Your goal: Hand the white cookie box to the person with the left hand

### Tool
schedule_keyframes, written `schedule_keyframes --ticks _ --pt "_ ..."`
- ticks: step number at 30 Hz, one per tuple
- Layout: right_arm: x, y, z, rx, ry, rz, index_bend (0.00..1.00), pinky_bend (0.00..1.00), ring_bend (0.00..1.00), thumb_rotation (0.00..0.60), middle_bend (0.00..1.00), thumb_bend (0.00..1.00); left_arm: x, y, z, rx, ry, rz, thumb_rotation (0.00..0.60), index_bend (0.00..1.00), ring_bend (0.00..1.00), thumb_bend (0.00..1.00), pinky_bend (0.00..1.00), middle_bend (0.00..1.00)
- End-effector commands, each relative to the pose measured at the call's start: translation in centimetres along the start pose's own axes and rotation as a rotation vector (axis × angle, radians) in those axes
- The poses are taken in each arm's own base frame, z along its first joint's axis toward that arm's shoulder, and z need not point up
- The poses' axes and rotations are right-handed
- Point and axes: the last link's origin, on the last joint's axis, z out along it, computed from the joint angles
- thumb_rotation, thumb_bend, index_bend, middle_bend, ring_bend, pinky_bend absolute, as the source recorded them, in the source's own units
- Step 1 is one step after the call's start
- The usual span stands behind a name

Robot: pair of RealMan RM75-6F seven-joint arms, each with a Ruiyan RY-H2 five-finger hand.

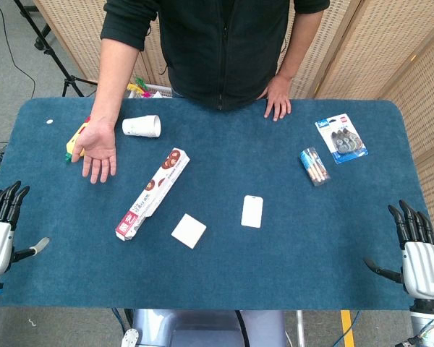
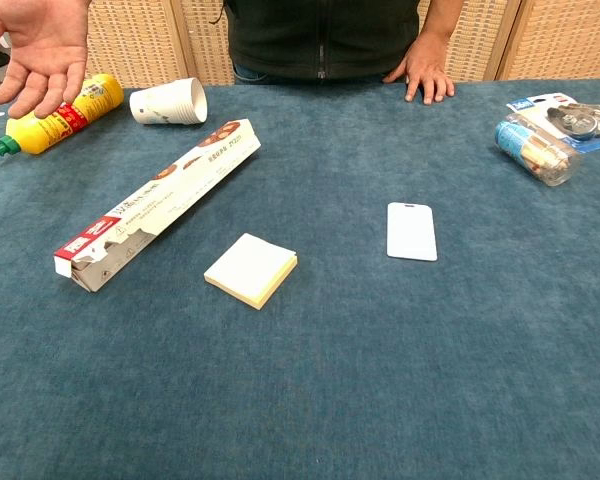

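The long white cookie box lies flat and slanted on the blue table, left of centre. The person's open palm waits palm up at the far left, to the left of the box's far end. At the table's near left corner my left hand hangs with fingers apart and nothing in them, well short of the box. My right hand is at the near right corner, fingers spread and holding nothing. Neither hand shows in the chest view.
A sticky-note pad and a white card lie mid-table. A tipped paper cup and yellow bottle sit far left. A clear tube and blister pack sit far right.
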Motion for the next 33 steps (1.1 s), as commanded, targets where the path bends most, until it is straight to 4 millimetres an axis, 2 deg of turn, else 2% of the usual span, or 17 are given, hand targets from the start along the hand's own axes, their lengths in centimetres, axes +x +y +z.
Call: schedule_keyframes --ticks 1,8,13,18,23,28,33 --pt "0.1 0.1 0.0 -0.002 0.02 -0.03 0.0 0.0 0.0 0.6 0.0 0.0 0.0 0.0 0.0 0.002 -0.002 0.0 0.6 0.0 0.0 0.0 0.02 0.0" --pt "0.1 0.0 0.0 -0.007 0.044 -0.044 0.0 0.0 0.0 0.6 0.0 0.0 -0.3 -0.1 0.0 0.01 -0.033 0.0 0.6 0.0 0.0 0.0 0.02 0.0" --pt "0.3 0.3 0.2 -0.02 0.046 -0.031 0.0 0.0 0.0 0.6 0.0 0.0 -2.0 0.8 0.8 -0.008 -0.12 -0.019 0.6 0.0 0.0 0.0 0.02 0.0" --pt "0.4 0.4 0.3 -0.024 0.042 -0.025 0.0 0.0 0.0 0.6 0.0 0.0 -5.5 3.4 2.2 -0.108 -0.252 -0.037 0.6 0.0 0.0 0.0 0.02 0.0" --pt "0.8 0.8 0.3 -0.035 0.049 -0.007 0.0 0.0 0.0 0.6 0.0 0.0 -10.2 7.3 3.2 -0.223 -0.402 -0.039 0.6 0.0 0.0 0.0 0.02 0.0" --pt "0.8 0.9 0.4 -0.037 0.039 -0.006 0.0 0.0 0.0 0.6 0.0 0.0 -12.3 9.6 4.4 -0.226 -0.465 -0.074 0.6 0.0 0.0 0.0 0.02 0.0" --pt "0.6 0.9 0.4 -0.038 0.033 -0.008 0.0 0.0 0.0 0.6 0.0 0.0 -13.1 11.2 6.0 -0.204 -0.454 -0.104 0.6 0.0 0.0 0.0 0.02 0.0"
